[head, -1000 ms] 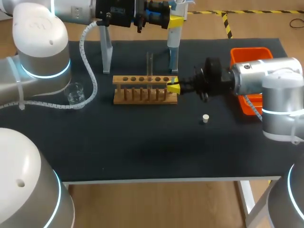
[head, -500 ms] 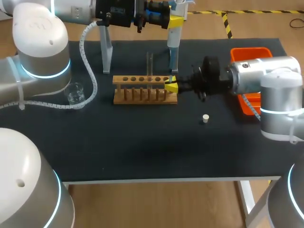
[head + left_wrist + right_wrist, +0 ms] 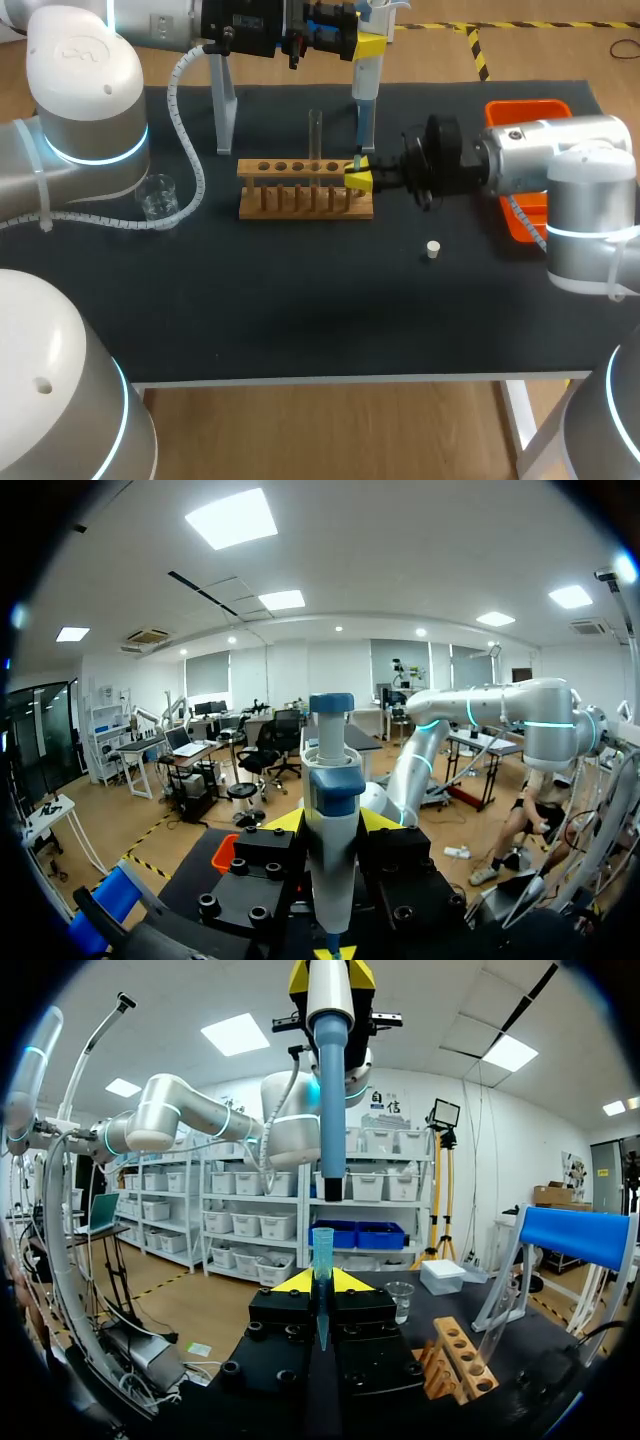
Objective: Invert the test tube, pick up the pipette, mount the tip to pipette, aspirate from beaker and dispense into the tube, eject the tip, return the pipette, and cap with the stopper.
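Left jaws closed on pipette point(image 3: 330, 810) body. Right jaws pinch tip point(image 3: 322, 1275), upright beneath pipette. Tip likely light, thin-walled, slippery; best held mid-shaft.

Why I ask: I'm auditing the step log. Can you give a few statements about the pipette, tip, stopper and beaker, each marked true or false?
1. The left gripper holds the pipette. True.
2. The tip is already mounted on the pipette. False: the right gripper holds the tip under the pipette, with a gap between them.
3. The stopper caps the tube. False: the stopper lies on the table, apart from the tube, which stands in the rack.
4. The beaker stands on the table, apart from the rack. True.
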You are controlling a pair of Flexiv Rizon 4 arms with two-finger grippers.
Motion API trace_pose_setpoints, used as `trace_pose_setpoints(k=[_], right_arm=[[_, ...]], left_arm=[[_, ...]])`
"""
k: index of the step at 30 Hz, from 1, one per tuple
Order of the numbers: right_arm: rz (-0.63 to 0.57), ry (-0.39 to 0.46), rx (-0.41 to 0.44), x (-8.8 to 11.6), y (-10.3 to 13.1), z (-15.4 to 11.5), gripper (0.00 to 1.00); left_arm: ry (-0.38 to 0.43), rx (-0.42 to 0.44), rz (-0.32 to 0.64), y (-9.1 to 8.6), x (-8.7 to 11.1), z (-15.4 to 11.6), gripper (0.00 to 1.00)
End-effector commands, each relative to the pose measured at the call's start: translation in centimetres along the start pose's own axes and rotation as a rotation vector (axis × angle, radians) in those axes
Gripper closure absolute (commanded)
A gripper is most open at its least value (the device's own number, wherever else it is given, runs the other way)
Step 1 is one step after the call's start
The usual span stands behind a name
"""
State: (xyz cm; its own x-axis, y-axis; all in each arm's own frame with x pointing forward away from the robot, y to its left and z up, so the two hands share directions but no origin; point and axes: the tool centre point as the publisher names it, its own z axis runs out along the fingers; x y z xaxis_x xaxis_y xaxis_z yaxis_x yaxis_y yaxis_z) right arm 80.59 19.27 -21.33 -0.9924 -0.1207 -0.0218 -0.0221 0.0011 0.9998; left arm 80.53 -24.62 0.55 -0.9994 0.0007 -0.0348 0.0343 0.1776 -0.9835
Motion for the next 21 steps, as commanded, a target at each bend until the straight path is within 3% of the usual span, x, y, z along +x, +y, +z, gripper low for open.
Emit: trace_pose_setpoints(k=[1, 21], right_arm=[[-0.001, -0.005, 0.002, -0.1, 0.27, -0.02, 1.0], [-0.012, -0.006, -0.001, -0.51, 0.87, -0.03, 1.0]], left_arm=[[0.001, -0.002, 0.0, -0.07, 0.05, -0.12, 1.0], [0.001, -0.002, 0.0, -0.07, 0.05, -0.12, 1.0]])
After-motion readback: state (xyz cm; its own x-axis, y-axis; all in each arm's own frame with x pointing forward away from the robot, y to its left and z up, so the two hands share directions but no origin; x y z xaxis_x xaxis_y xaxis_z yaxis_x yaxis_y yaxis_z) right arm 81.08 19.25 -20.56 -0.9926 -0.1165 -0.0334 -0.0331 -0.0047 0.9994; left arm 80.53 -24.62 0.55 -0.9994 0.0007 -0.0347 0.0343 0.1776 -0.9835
